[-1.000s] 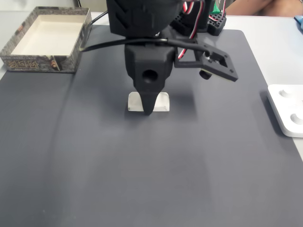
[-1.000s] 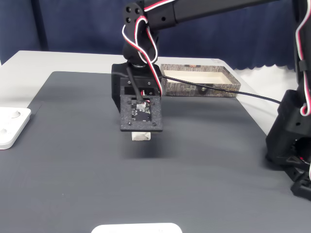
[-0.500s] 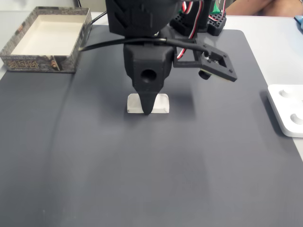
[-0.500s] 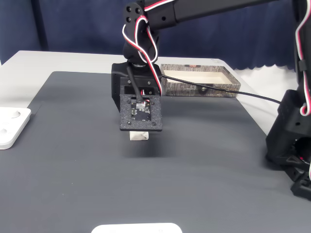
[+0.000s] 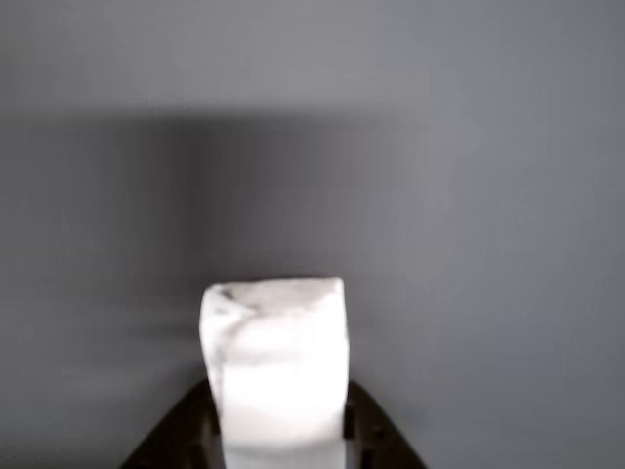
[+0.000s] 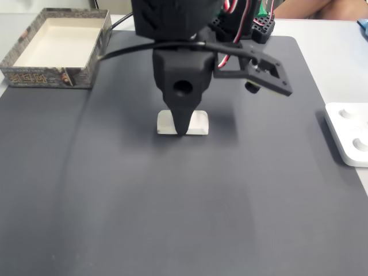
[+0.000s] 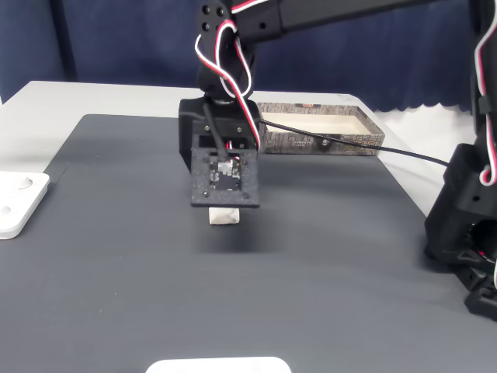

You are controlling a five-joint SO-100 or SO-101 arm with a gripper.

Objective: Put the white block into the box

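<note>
A dark grey mat (image 6: 172, 207) covers the pale table (image 6: 339, 52). On the mat, the block (image 6: 198, 122) lies near centre. The box (image 6: 54, 77) sits at 10 o'clock, a white device (image 6: 348, 135) at 3 o'clock.

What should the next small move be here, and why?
Probably lift the hand straight up a little. The white block sits between its fingers in the other view, low over the dark mat, while the box stands off at the mat's far left corner in a fixed view, so it needs clearance first.

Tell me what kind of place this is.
Likely a hobby robotics bench: a dark grey mat covers a white table, a blue curtain hangs behind, and a black arm's exposed servo wires show.
</note>
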